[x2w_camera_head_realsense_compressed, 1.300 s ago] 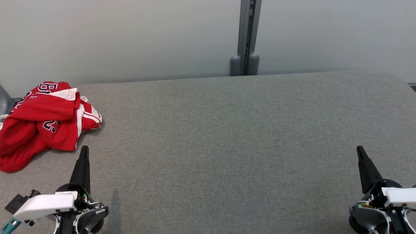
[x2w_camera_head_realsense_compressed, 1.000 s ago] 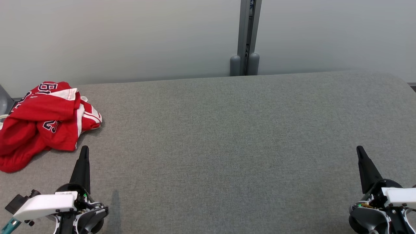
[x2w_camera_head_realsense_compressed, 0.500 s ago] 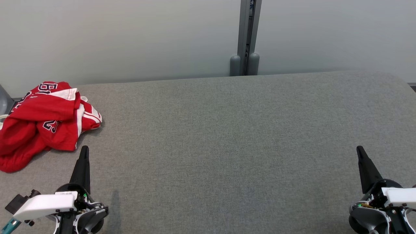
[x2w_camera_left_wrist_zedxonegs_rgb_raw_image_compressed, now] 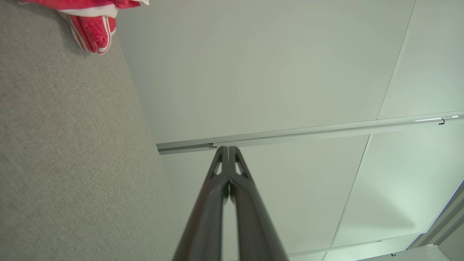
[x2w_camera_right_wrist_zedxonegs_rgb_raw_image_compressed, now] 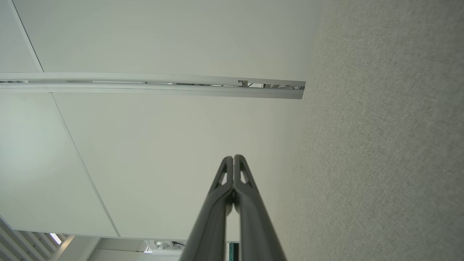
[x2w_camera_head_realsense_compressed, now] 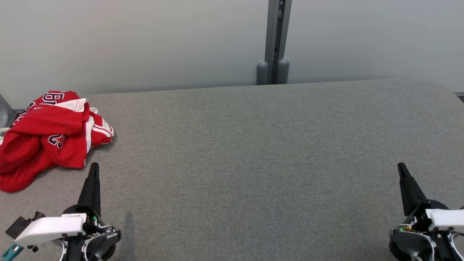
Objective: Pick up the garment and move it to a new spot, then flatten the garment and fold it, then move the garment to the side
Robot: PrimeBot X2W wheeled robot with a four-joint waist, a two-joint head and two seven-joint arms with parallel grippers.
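Note:
A crumpled red garment (x2w_camera_head_realsense_compressed: 50,136) with white stripes and dark lettering lies bunched at the far left of the grey table (x2w_camera_head_realsense_compressed: 253,152). Its striped edge also shows at the top left of the left wrist view as the garment (x2w_camera_left_wrist_zedxonegs_rgb_raw_image_compressed: 90,32). My left gripper (x2w_camera_head_realsense_compressed: 94,168) rests shut at the lower left, its tip just below and right of the cloth, holding nothing; it also appears as the left gripper (x2w_camera_left_wrist_zedxonegs_rgb_raw_image_compressed: 228,148). At the lower right my right gripper (x2w_camera_head_realsense_compressed: 401,168) is shut and empty, far from the cloth, and it appears as the right gripper (x2w_camera_right_wrist_zedxonegs_rgb_raw_image_compressed: 233,157).
A pale wall runs behind the table, with a grey vertical post (x2w_camera_head_realsense_compressed: 275,43) at its middle. The garment lies near the table's left edge.

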